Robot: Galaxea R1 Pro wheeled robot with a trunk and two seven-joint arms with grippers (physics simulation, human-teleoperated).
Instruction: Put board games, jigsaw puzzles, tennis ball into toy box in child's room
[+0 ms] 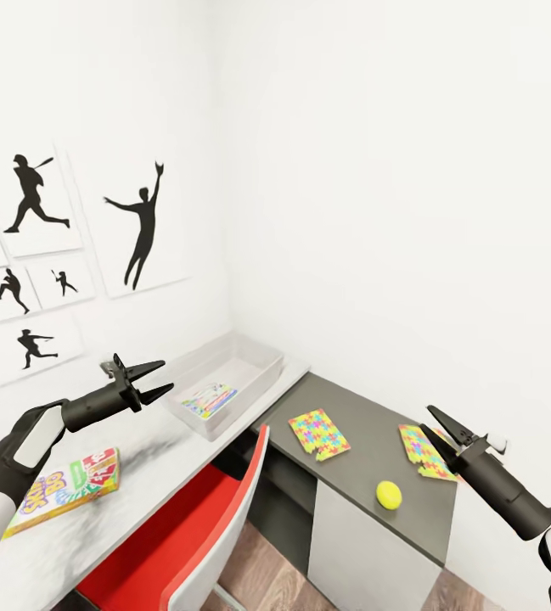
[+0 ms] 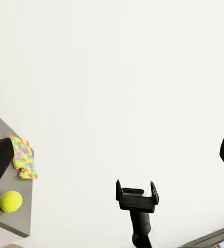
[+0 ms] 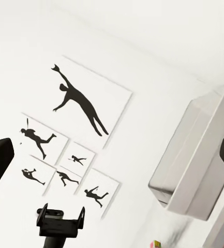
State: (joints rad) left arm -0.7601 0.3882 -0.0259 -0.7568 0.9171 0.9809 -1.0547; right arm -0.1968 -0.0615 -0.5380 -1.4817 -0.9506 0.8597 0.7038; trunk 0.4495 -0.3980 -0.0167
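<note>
Here we hold both arms up over the desk corner of the child's room. Our left gripper (image 1: 160,379) hangs spread open and empty above the pale table (image 1: 148,450), just short of the toy box (image 1: 262,367), which sits against the wall with one small colourful flat toy (image 1: 210,400) lying inside it. A Skip-Bo board game (image 1: 64,490) lies on the table under our left forearm. Our right gripper (image 1: 439,423) is also open and empty, above the lower dark cabinet (image 1: 368,441). On that cabinet lie two jigsaw puzzles, one (image 1: 318,434) nearer the toy box and one (image 1: 426,452) partly under our right gripper, with the tennis ball (image 1: 389,494) near the front edge. A red chair (image 1: 192,535) stands at the table.
</note>
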